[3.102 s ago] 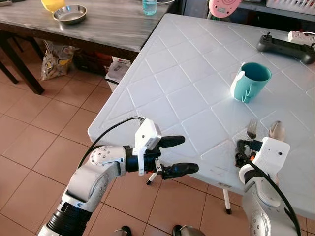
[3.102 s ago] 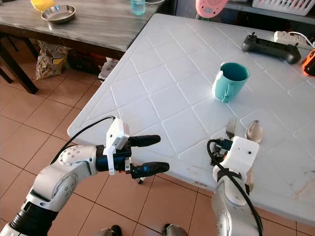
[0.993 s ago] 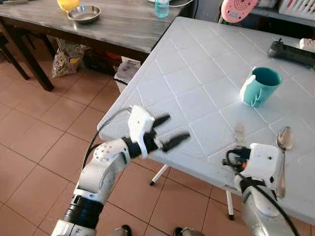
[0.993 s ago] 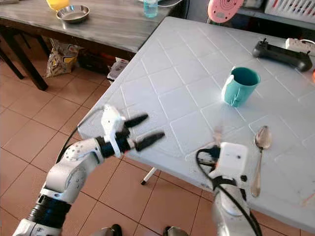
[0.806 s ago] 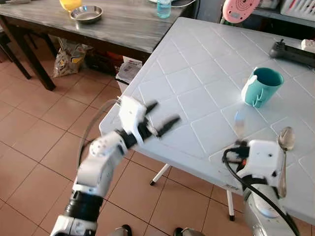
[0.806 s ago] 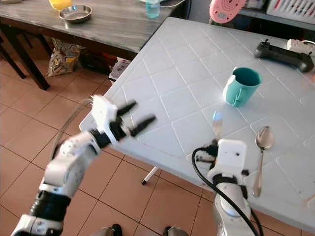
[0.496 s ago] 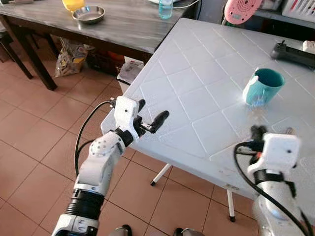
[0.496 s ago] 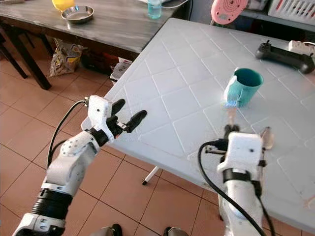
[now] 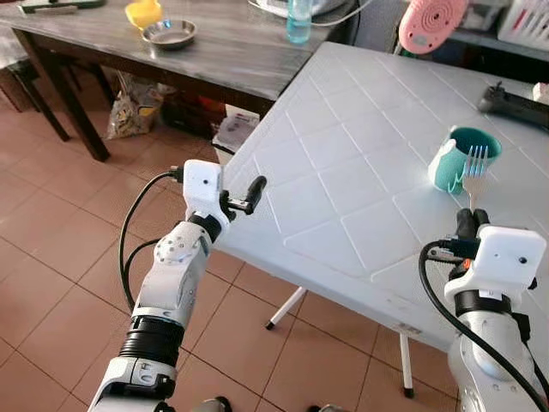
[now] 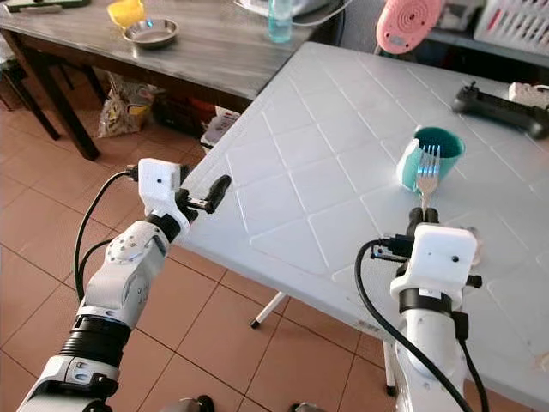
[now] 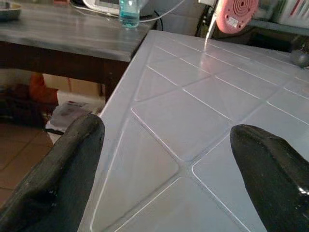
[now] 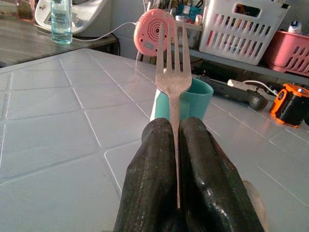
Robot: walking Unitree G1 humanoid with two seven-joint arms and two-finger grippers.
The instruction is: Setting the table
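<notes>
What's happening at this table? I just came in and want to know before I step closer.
The robot is setting the white table. Its right end effector is shut on a fork, held tines up above the tabletop in front of a teal mug. The left end effector is open and holds nothing, hovering at the table's near corner. A black controller lies at the far side, and a metal bowl sits on the wooden table beyond.
</notes>
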